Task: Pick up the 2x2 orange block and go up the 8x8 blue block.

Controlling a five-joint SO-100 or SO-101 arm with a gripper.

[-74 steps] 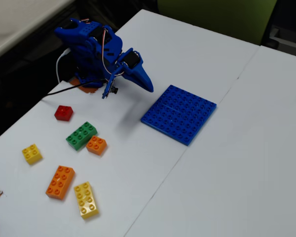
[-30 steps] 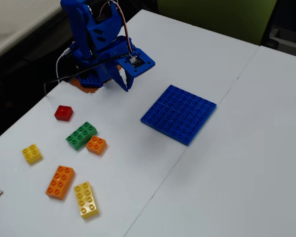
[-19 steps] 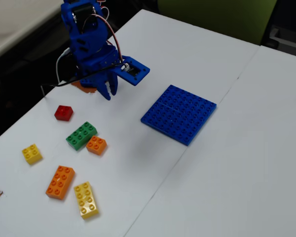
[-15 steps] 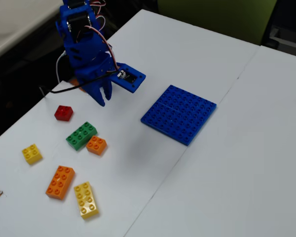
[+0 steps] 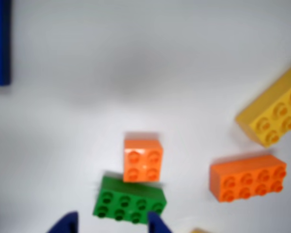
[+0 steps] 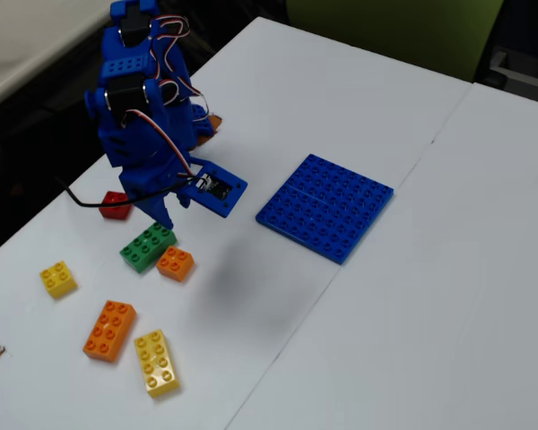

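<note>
— So where's the 2x2 orange block (image 5: 143,160)?
— On the bench (image 6: 412,296), touching the green brick (image 5: 129,203).
— And the hand (image 5: 111,224)?
— Above them, fingers apart, holding nothing; the 8x8 blue block (image 6: 325,207) lies well apart

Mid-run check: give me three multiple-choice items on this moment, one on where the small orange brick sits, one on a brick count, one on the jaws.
1. What does the 2x2 orange block touch?
A. the green brick
B. the 8x8 blue block
C. the red brick

2. How many yellow bricks lie on the table in the fixed view?
A. none
B. two
C. four

3. The gripper is:
A. shut on the orange block
B. open, holding nothing
C. resting on the baseplate

Answers:
1 A: it sits against the green brick, well apart from the 8x8 blue block.
2 B: a small one and a long one.
3 B: the wrist view shows its jaws apart above the bricks.
</note>
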